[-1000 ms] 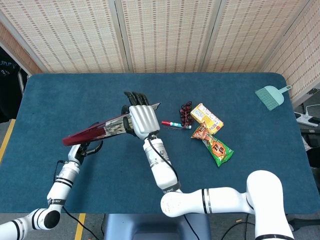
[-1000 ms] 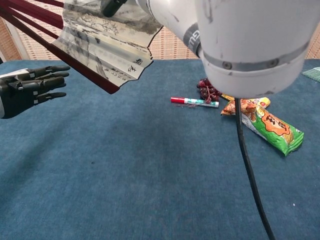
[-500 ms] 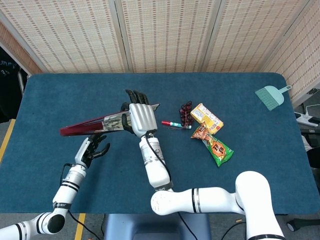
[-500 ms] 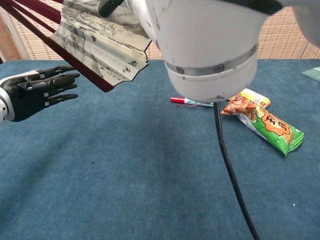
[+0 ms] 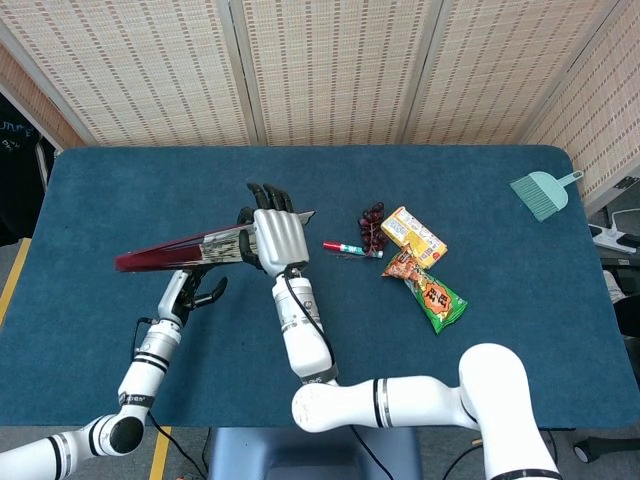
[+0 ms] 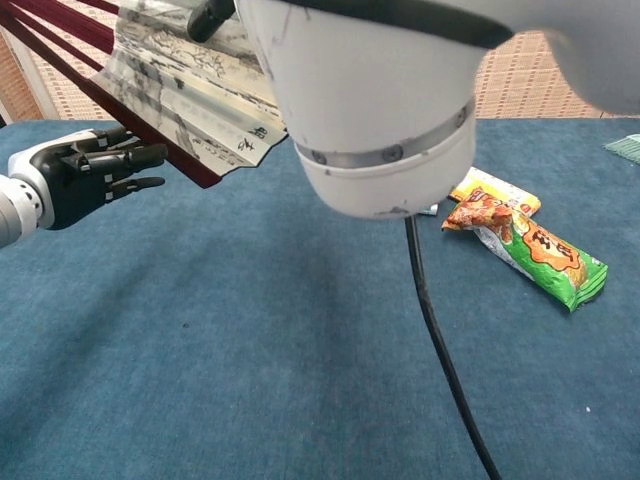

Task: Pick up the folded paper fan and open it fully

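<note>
My right robot hand (image 5: 277,238) grips the fan (image 5: 190,248); my empty, spread left robot hand (image 5: 193,291) should pinch the outer red rib and pull steadily

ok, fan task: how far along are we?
Done: the paper fan is off the table, held up by the right hand. In hand: it is only partly spread; the chest view shows a few pleats fanned out and the dark ribs bunched. The left hand sits beside the ribs with fingers apart, holding nothing. Left: grip the free ribs and pull the fan fully open.
</note>
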Robot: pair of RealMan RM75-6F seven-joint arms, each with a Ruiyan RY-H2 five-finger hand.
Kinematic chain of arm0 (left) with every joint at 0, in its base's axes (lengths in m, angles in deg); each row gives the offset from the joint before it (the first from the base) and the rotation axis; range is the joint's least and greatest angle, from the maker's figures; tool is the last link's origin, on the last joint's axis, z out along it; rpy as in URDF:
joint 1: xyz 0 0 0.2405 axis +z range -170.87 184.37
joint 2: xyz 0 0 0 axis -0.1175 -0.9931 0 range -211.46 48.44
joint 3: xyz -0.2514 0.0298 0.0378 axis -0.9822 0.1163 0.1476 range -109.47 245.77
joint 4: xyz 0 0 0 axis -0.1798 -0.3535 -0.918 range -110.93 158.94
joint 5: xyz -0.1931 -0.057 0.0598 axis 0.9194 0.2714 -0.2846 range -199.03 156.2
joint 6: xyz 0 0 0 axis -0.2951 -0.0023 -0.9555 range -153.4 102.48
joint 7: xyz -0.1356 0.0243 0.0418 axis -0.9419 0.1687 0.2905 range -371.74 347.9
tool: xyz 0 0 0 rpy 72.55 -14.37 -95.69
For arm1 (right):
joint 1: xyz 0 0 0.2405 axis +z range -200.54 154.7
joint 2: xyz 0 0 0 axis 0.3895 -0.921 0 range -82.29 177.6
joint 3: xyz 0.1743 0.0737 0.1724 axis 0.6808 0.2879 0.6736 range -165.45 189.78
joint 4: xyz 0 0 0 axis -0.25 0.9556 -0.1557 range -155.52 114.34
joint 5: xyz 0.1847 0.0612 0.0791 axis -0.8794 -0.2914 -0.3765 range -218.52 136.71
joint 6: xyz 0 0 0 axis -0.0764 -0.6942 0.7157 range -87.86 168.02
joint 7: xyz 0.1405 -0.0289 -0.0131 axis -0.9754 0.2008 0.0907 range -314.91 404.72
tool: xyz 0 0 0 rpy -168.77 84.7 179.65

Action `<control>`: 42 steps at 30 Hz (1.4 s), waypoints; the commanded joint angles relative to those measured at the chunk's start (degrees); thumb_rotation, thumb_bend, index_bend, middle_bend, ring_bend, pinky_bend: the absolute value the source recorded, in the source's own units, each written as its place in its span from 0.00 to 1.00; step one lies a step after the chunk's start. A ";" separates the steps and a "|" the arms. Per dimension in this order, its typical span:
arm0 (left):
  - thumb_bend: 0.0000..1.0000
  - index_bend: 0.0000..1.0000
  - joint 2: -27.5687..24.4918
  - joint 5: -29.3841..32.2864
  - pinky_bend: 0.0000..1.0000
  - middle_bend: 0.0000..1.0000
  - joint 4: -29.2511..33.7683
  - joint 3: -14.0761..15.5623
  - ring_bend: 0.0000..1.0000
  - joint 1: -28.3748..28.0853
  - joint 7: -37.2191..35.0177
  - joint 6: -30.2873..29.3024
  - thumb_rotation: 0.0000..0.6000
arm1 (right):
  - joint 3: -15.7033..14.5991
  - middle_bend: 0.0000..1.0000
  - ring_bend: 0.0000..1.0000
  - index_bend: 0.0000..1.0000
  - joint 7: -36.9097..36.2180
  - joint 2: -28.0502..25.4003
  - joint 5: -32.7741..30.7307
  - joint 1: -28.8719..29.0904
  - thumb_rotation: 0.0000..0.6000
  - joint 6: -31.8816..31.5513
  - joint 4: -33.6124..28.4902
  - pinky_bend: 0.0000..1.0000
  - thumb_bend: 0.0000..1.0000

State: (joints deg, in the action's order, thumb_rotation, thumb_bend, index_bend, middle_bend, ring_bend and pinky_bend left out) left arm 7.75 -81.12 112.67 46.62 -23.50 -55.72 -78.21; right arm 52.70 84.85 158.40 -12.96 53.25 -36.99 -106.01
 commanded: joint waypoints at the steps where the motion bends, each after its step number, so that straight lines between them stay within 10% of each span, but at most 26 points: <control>1: 0.39 0.17 0.67 0.99 0.08 0.00 -0.86 -0.73 0.00 -0.46 0.75 0.06 1.00 | -0.22 0.08 0.00 0.73 -0.06 0.04 0.04 0.05 1.00 0.12 -0.02 0.07 0.65; 15: 0.39 0.58 4.69 5.71 0.08 0.11 -2.00 -3.38 0.00 0.28 4.27 -3.92 1.00 | -0.50 0.08 0.00 0.73 -0.46 0.88 0.07 0.49 1.00 -0.14 1.16 0.07 0.65; 24: 0.64 0.78 5.97 6.64 0.09 0.19 -1.89 -4.52 0.00 0.66 6.94 -6.04 1.00 | -0.31 0.08 0.00 0.73 -0.82 0.19 0.27 -0.06 1.00 -0.26 0.61 0.07 0.65; 42: 0.68 0.80 8.24 1.81 0.10 0.24 -15.10 -6.33 0.02 -0.83 12.11 -11.59 1.00 | -3.70 0.08 0.00 0.73 0.88 -10.59 2.01 -6.98 1.00 0.60 -10.74 0.07 0.65</control>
State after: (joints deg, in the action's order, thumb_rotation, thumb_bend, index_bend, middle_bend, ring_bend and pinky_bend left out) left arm 15.36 -78.42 99.76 40.73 -23.75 -44.39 -88.80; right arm 49.87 85.49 149.20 -11.41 47.43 -36.67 -115.34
